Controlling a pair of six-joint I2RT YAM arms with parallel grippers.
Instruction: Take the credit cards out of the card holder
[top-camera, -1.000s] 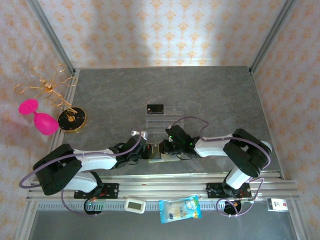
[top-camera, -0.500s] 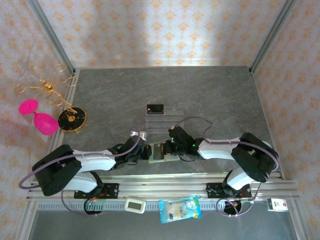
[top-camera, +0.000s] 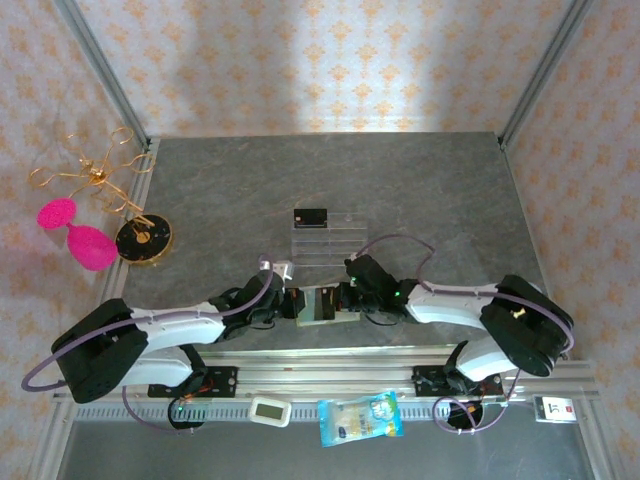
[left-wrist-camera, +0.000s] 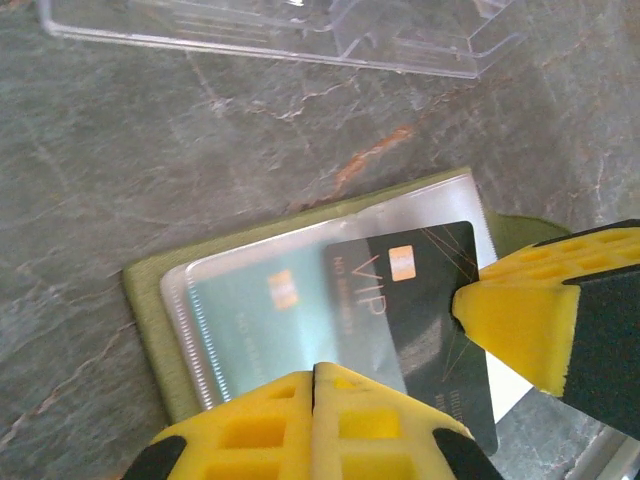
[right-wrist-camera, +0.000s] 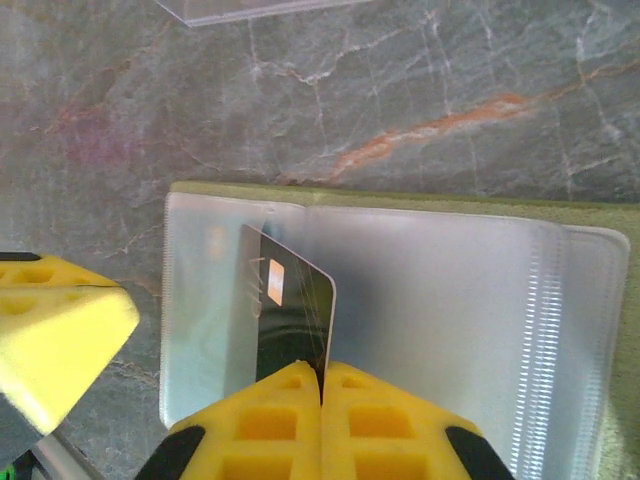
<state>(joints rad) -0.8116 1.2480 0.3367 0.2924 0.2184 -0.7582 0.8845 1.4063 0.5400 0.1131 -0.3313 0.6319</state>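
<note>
The olive card holder (top-camera: 322, 305) lies open near the table's front edge, between both grippers. In the left wrist view its olive cover (left-wrist-camera: 148, 300) frames clear pockets, and a teal credit card (left-wrist-camera: 255, 330) sits inside one. A dark credit card marked VIP (left-wrist-camera: 430, 320) sticks partway out of the pocket. My right gripper (right-wrist-camera: 322, 370) is shut on this dark card (right-wrist-camera: 290, 305), held on edge above the clear pockets (right-wrist-camera: 450, 300). My left gripper (left-wrist-camera: 315, 368) is shut, with its tips over the holder's near edge. From above, the left gripper (top-camera: 291, 303) and the right gripper (top-camera: 349, 299) flank the holder.
A clear plastic tray (top-camera: 326, 238) lies just beyond the holder, with a dark card (top-camera: 311, 217) at its far left. A gold stand (top-camera: 143, 238) and pink glasses (top-camera: 88, 245) stand at the left. A snack packet (top-camera: 360, 418) and a white device (top-camera: 269, 410) lie beyond the front rail.
The right gripper closed on the dark card and drew it rightward, partway out of its pocket. The right arm's elbow swung right. The left gripper stayed at the holder.
</note>
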